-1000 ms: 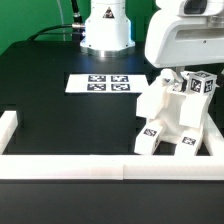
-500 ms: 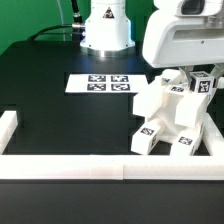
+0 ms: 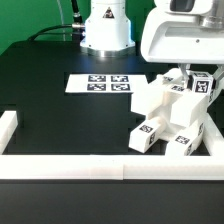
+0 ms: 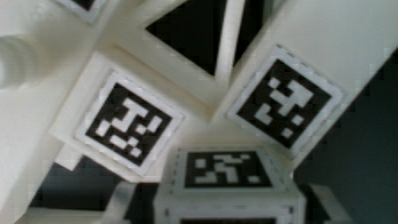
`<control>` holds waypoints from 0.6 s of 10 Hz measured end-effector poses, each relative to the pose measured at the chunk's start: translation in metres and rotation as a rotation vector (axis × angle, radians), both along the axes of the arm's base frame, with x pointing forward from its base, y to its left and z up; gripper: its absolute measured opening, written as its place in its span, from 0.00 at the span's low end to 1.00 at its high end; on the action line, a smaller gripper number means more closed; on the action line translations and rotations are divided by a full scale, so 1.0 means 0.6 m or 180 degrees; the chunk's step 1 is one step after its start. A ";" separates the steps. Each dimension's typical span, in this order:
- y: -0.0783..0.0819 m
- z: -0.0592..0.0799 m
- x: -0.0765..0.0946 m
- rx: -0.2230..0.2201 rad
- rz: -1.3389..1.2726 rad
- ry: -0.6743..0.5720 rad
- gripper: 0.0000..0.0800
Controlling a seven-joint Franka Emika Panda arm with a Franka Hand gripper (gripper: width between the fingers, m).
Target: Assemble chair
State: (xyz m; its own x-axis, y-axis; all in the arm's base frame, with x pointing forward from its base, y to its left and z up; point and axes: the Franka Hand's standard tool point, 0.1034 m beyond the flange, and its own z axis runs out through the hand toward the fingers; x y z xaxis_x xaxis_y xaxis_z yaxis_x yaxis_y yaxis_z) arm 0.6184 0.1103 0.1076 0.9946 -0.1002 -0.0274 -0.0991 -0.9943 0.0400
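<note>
The chair [image 3: 170,118], a partly joined cluster of chunky white tagged parts, stands at the exterior view's right, close to the front wall and leaning a little. My gripper [image 3: 191,78] comes down on its top from above, under the big white hand. In the wrist view the gripper [image 4: 217,192] is shut on a white tagged block of the chair [image 4: 222,170], with a finger on each side of it. Two larger tagged panels of the chair [image 4: 125,118] fan out beyond that block. The contact itself is visible below the hand in the exterior view.
The marker board [image 3: 104,84] lies flat on the black table behind and to the exterior view's left of the chair. A low white border wall [image 3: 70,166] runs along the front and turns up at the left corner [image 3: 8,125]. The arm's base [image 3: 106,30] stands at the back.
The jaws have closed from wide open onto the chair's top block. The chair has shifted slightly toward the exterior view's left and turned a little.
</note>
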 end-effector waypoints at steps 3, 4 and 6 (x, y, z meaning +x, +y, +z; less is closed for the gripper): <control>0.001 0.000 0.000 -0.0019 -0.0709 -0.0028 0.34; 0.000 0.000 0.002 0.0015 -0.0912 -0.0046 0.34; 0.001 0.000 0.003 0.0058 -0.1638 -0.0049 0.34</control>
State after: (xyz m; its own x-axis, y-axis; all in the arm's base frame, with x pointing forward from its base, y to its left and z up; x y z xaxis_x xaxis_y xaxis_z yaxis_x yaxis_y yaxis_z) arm 0.6199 0.1111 0.1077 0.8169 -0.5764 -0.0195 -0.5761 -0.8172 0.0177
